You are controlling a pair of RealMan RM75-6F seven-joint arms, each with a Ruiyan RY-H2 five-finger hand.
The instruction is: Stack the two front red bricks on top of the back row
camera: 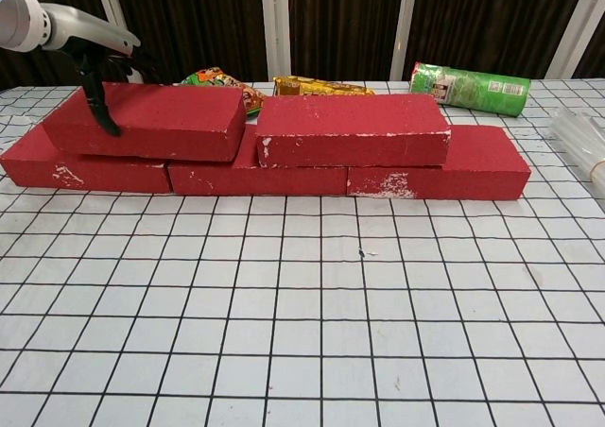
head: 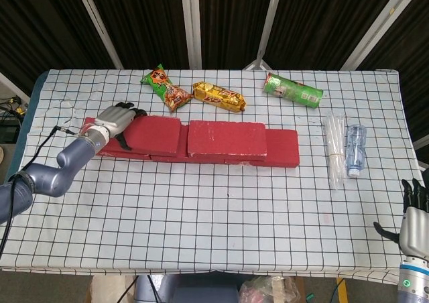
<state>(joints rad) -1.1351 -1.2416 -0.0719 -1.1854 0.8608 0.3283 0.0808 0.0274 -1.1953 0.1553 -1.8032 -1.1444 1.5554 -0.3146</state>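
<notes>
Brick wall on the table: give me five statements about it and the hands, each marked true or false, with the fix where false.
1. The left hand grips the left end of the upper left brick. True.
2. Two bricks lie on top of the back row. True: the upper left brick and the upper right brick.
3. The two upper bricks are pressed end to end. False: the chest view shows a narrow gap between them.
4. The right hand holds the water bottle. False: it is at the table's front right edge, holding nothing, fingers apart.
5. The green can stands upright. False: it lies on its side.
</notes>
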